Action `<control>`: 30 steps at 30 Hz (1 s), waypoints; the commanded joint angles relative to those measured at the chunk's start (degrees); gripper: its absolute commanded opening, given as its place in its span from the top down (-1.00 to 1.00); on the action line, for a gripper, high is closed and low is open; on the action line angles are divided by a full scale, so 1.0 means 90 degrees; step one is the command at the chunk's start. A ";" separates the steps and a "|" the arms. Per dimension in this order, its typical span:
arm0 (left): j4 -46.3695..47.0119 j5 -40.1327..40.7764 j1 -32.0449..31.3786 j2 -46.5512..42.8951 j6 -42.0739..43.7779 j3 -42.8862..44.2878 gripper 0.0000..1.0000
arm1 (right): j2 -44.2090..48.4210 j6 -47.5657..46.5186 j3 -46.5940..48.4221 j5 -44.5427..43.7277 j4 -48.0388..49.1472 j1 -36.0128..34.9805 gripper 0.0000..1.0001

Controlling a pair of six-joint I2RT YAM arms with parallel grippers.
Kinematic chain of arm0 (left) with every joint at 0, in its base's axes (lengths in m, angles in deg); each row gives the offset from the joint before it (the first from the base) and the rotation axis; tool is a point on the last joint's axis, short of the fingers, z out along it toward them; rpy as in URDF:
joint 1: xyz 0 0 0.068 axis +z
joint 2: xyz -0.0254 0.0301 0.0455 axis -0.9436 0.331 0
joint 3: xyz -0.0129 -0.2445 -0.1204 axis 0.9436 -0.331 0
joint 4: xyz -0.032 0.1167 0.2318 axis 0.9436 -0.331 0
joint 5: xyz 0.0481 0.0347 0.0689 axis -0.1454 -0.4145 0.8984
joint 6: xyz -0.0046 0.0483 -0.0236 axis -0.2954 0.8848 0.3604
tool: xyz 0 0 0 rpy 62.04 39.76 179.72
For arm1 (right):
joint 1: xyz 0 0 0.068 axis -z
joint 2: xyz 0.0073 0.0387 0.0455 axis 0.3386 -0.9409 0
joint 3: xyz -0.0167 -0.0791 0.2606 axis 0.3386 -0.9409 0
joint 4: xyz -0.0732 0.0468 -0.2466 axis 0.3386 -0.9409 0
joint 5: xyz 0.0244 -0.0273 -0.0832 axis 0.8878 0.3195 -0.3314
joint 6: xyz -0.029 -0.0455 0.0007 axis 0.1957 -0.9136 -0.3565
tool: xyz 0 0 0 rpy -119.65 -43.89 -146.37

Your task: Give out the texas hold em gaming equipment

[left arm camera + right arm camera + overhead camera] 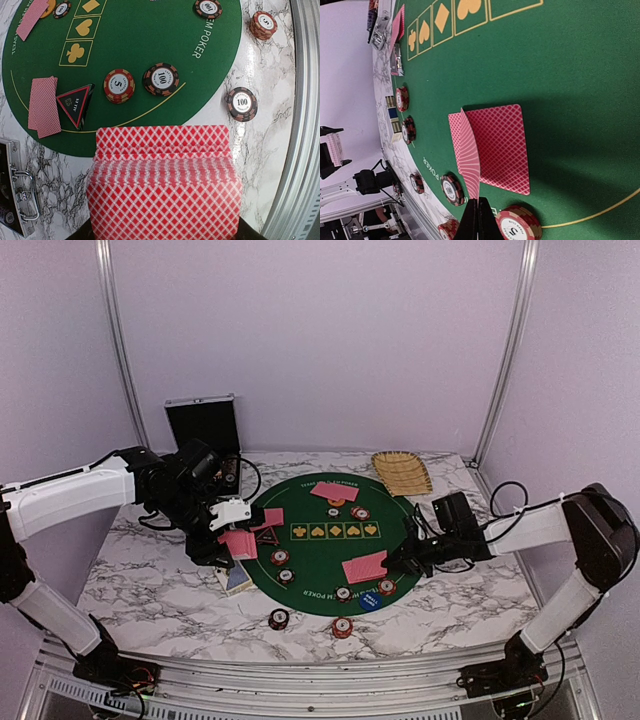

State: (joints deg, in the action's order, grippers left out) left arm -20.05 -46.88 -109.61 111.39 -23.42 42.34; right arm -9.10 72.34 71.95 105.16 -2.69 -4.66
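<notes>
My left gripper (232,532) is shut on a thick deck of red-backed playing cards (162,190) and holds it over the green round poker mat's (320,555) left edge; its fingers are at the deck's two sides. My right gripper (479,216) is shut on the near edge of one red-backed card (468,155). That card slants up over another card lying flat (505,150) on the mat's right side. Poker chips (161,79) lie round the mat's near rim. A black triangular marker (75,102) lies next to two dealt cards (42,106). A blue button disc (370,601) lies at the near edge.
An open silver case (203,425) stands at the back left. A tan woven tray (402,472) lies at the back right. A card box (237,580) lies by the mat's left edge. Two chip stacks (279,619) sit on the marble in front of the mat.
</notes>
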 commanded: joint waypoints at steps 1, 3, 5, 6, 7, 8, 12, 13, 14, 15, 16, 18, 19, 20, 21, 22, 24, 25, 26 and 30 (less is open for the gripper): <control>-0.0058 -0.0092 0.0020 -0.0171 0.0036 0.0048 1.00 | -0.0162 -0.0577 0.0464 -0.0431 -0.0726 0.0060 1.00; -0.0058 -0.0111 0.0020 -0.0170 0.0058 0.0038 1.00 | -0.0213 -0.0700 0.0536 -0.0619 -0.0962 0.0062 1.00; -0.0051 -0.0134 0.0020 -0.0153 0.0061 0.0045 1.00 | -0.0253 -0.0803 0.0623 -0.0752 -0.1167 0.0063 1.00; -0.0051 -0.0154 0.0027 -0.0136 0.0060 0.0041 1.00 | -0.0286 -0.0864 0.0664 -0.0812 -0.1285 0.0062 1.00; -0.0057 -0.0159 0.0028 -0.0132 0.0069 0.0054 1.00 | -0.0322 -0.0920 0.0710 -0.0872 -0.1384 0.0060 1.00; -0.0052 -0.0160 0.0022 -0.0120 0.0066 0.0064 1.00 | -0.0348 -0.0995 0.0757 -0.0933 -0.1477 0.0059 1.00; -0.0061 -0.0211 0.0020 -0.0099 0.0061 0.0075 1.00 | -0.0455 -0.1200 0.0922 -0.1072 -0.1815 0.0060 1.00; -0.0061 -0.0239 0.0022 -0.0096 0.0061 0.0075 1.00 | -0.0457 -0.1244 0.0956 -0.1138 -0.1924 0.0060 1.00; -0.0061 -0.0265 0.0020 -0.0098 0.0052 0.0068 1.00 | -0.0448 -0.1290 0.0988 -0.1198 -0.2019 0.0060 1.00; -0.0061 -0.0275 0.0020 -0.0096 0.0051 0.0066 1.00 | -0.0427 -0.1331 0.1024 -0.1252 -0.2118 0.0060 1.00; -0.0061 -0.0286 0.0025 -0.0093 0.0049 0.0066 1.00 | -0.0412 -0.1370 0.1051 -0.1289 -0.2206 0.0060 0.94; -0.0061 -0.0292 0.0025 -0.0068 0.0045 0.0071 1.00 | -0.0373 -0.1429 0.1108 -0.1352 -0.2348 0.0054 0.78; -0.0061 -0.0299 0.0020 -0.0062 0.0042 0.0075 1.00 | -0.0349 -0.1445 0.1128 -0.1379 -0.2403 0.0059 0.70; -0.0061 -0.0297 0.0020 -0.0062 0.0029 0.0080 1.00 | -0.0331 -0.1456 0.1161 -0.1420 -0.2460 0.0059 0.55; -0.0061 -0.0296 0.0025 -0.0059 0.0031 0.0085 1.00 | -0.0301 -0.1459 0.1188 -0.1475 -0.2519 0.0060 0.43; -0.0058 -0.0300 0.0020 -0.0062 0.0031 0.0085 1.00 | -0.0271 -0.1457 0.1207 -0.1515 -0.2572 0.0053 0.33; -0.0070 -0.0295 0.0020 -0.0065 0.0021 0.0100 1.00 | -0.0202 -0.1473 0.1289 -0.1599 -0.2697 0.0041 0.20; -0.0070 -0.0285 0.0020 -0.0066 0.0017 0.0109 1.00 | -0.0178 -0.1490 0.1362 -0.1669 -0.2797 0.0026 0.12; -0.0079 -0.0271 0.0020 -0.0071 0.0020 0.0116 1.00 | -0.0145 -0.1504 0.1438 -0.1734 -0.2896 0.0008 0.02; -0.0090 -0.0274 0.0020 -0.0071 0.0016 0.0150 1.00 | 0.0069 -0.1537 0.1813 -0.2170 -0.3278 -0.0103 -0.38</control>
State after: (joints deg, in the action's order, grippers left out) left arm -20.07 -47.97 -109.61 111.39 -23.35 42.34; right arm -11.74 59.43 83.84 90.82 -27.30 -4.81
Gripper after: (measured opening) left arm 0.656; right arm 0.607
